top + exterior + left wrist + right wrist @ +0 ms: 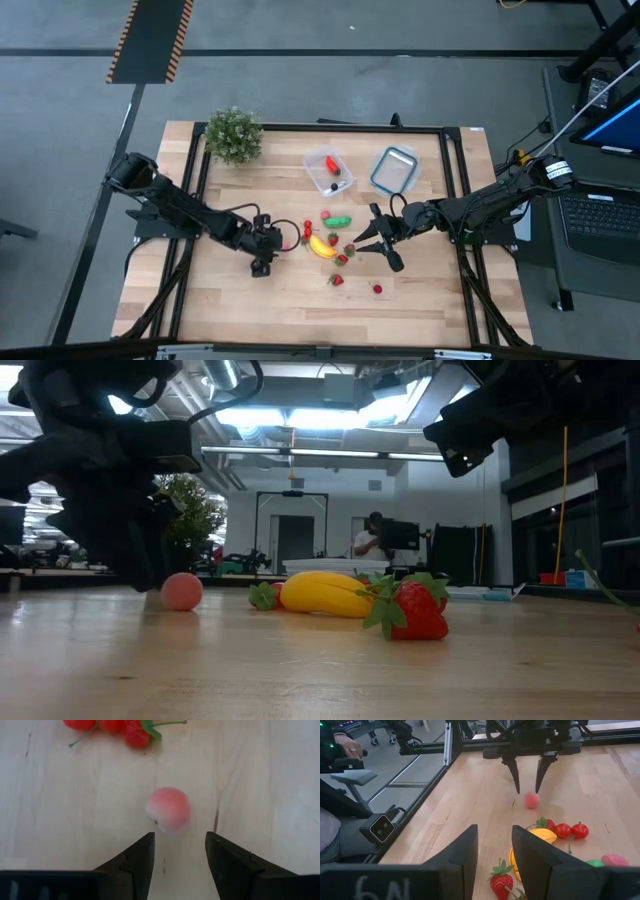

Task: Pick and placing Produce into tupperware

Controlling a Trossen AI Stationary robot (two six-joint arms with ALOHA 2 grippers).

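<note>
Wooden table (220, 300) seen from above, with a clear tupperware (328, 172) at the far middle, holding a few small pieces. A blue-rimmed container (395, 169) sits to its right and a potted plant (233, 134) at the far left. Loose produce lies mid-table: a yellow banana (321, 246), a green piece (340, 221), strawberries (337, 280). The left gripper (272, 243) is low, fingers apart, just short of a pink ball (168, 809). The right gripper (375, 244), fingers apart, holds nothing beside the produce.

Dark arms; black tapered pincer (526, 779) fingers; white scrawl.
</note>
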